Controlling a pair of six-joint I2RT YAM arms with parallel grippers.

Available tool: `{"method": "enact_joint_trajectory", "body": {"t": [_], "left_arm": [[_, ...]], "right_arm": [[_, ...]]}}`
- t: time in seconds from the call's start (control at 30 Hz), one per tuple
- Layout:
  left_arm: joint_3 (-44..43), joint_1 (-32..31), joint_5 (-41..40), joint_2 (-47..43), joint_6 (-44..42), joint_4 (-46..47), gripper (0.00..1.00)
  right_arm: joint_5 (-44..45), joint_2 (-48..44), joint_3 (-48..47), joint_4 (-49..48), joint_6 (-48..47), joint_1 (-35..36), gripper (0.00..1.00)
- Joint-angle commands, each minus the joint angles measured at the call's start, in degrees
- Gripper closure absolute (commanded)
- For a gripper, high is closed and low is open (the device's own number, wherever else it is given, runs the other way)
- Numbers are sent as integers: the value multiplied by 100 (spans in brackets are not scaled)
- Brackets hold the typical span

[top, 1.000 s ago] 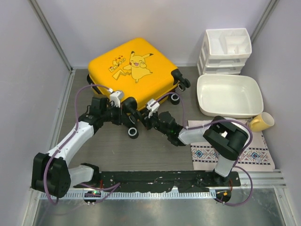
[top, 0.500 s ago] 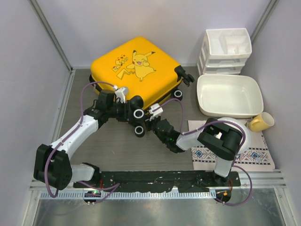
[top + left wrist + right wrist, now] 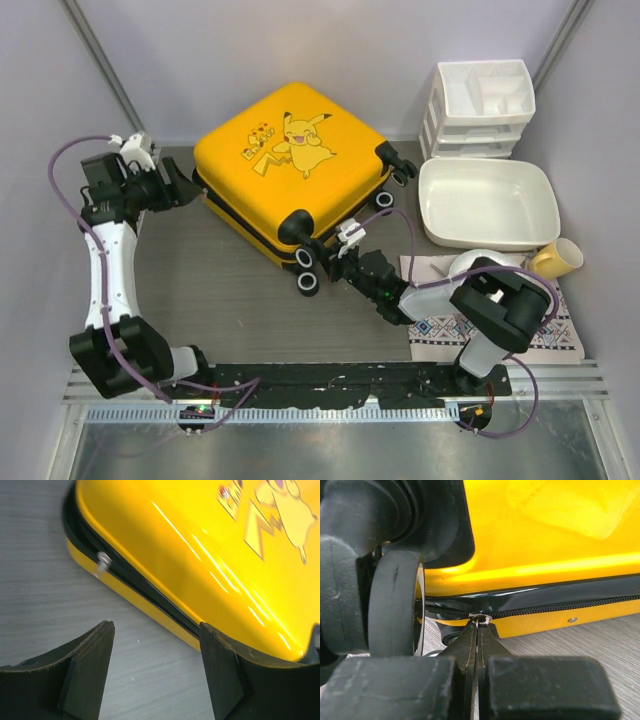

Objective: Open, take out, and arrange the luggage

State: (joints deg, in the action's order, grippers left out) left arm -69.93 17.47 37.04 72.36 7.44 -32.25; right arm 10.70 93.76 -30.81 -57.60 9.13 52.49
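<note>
Item: luggage (image 3: 290, 165). Yellow hard-shell case with a cartoon print on top. It lies flat on the grey desk (image 3: 230, 300), far centre, turned cornerwise. The black zipper band (image 3: 135, 580) runs round its side, and two black wheels (image 3: 303, 270) sit at its near corner.

Left claw (image 3: 184, 186): stands wide, with nothing between its fingers (image 3: 87, 672). It is level with the case's left corner, just beside it and apart from the shell. The wrist view looks along the zipper band, where a small metal stud (image 3: 103, 560) shows near the corner.

Right claw (image 3: 477, 637): pressed narrow, fingertips together on the small silver zipper pull (image 3: 481, 618). It meets the case at its near edge, just to the right of a wheel and low against the zipper band. The yellow shell rises directly above the fingertips.

Also on the desk, right of the case:
- white basin (image 3: 487, 203)
- white drawer organizer (image 3: 480, 105), behind the basin
- yellow mug (image 3: 556, 260)
- patterned mat (image 3: 520, 330), under the right arm
</note>
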Motion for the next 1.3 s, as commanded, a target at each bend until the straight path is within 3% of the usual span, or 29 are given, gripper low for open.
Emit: {"method": "enact_joint_trajectory", "body": {"t": [0.0,0.2,0.3,0.37,0.5,0.73,1.07,1.27], "left_arm": [[-740,300,-170,927,81,490,27],[-1681,485,-354,2104,616,1404,28],[-2172,467,-522,2676,1285,1582,34],[-2602,319,-566,3187,1226,1032,44],[-2359,-94,-873,3338,628,703,52],[-2113,-604,-1014,3513,74,255,52],[-1523,-596,-1102,3346,48,615,58],[-1892,-842,-1452,3732,-392,184,52]], "right_arm": [[-576,-682,241,-454,-16,-563,99],[-2158,-1263,760,-120,-235,-1513,99],[-2606,-1421,997,-49,-437,-1776,99],[-2687,-1448,1076,-40,-508,-1847,99],[-2749,-1500,1059,-32,-517,-1927,99],[-2854,-1457,945,-5,-517,-2006,99],[-2889,-1413,892,12,-543,-2085,99],[-2898,-1351,910,21,-561,-2137,99]]}}
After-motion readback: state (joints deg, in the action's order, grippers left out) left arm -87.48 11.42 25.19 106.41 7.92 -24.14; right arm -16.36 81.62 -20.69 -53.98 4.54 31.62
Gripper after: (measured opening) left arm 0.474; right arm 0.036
